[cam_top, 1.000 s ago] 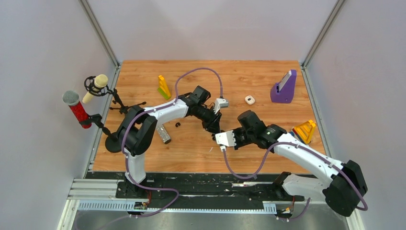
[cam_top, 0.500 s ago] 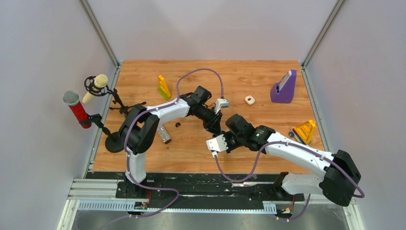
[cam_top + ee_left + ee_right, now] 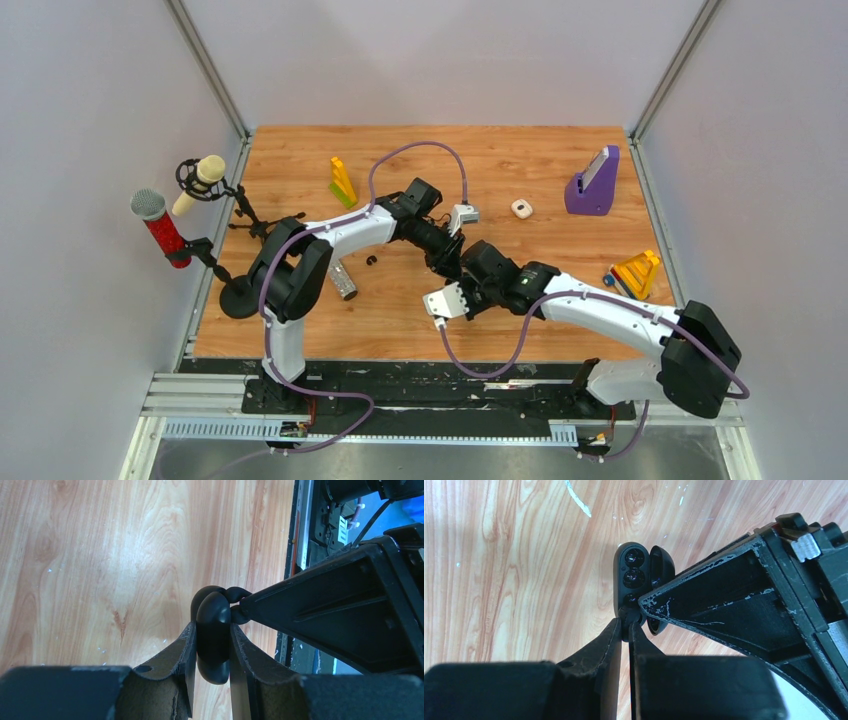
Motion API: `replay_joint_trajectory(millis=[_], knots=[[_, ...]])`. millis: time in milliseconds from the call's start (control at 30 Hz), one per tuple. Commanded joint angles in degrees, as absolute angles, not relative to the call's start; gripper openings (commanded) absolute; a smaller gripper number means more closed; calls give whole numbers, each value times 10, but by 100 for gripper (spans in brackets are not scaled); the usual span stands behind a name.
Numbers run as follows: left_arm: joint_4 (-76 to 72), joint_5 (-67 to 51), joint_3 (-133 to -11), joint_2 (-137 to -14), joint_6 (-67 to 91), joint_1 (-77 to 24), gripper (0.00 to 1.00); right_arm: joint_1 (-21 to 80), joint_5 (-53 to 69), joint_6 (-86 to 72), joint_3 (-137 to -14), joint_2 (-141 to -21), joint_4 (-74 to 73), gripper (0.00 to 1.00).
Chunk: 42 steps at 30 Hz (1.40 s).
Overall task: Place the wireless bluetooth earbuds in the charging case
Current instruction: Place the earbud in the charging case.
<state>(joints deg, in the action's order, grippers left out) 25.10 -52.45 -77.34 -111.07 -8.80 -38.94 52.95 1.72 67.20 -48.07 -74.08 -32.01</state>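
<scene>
My left gripper (image 3: 212,626) is shut on the black charging case (image 3: 213,645), holding it above the wooden table (image 3: 520,160). In the right wrist view the case (image 3: 630,575) stands open, lid (image 3: 660,572) swung aside, with round hollows showing in its face. My right gripper (image 3: 625,621) is shut on a small black earbud (image 3: 628,614), pressed against the lower end of the open case. In the top view both grippers meet at mid-table, the left gripper (image 3: 448,260) just left of the right gripper (image 3: 470,268). Another black earbud (image 3: 371,261) lies on the wood further left.
A small white case (image 3: 521,208) lies behind the grippers. A purple stand (image 3: 592,183) is at the back right, an orange wedge (image 3: 636,272) at the right edge, a yellow block (image 3: 342,180) at the back left. A silver cylinder (image 3: 342,281) and two microphones (image 3: 160,225) sit left.
My right arm has shifted slightly left, its fingertips still at the case held by the left gripper. The left arm has stayed put.
</scene>
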Motion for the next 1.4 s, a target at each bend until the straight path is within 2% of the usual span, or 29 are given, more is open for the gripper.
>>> replay_joint_trajectory(millis=[0,433,1367], knots=[[249,-542,-792,-1108,-82,-391,18,537,0,676,-503,-748,-297,0],[248,-542,-792,-1110,-83,-391,18,548,-30,677,-503,-756,-283,0],[254,-553,-794,-1108,-89,-391,18,550,-9,681,-478,-755,-273,1]])
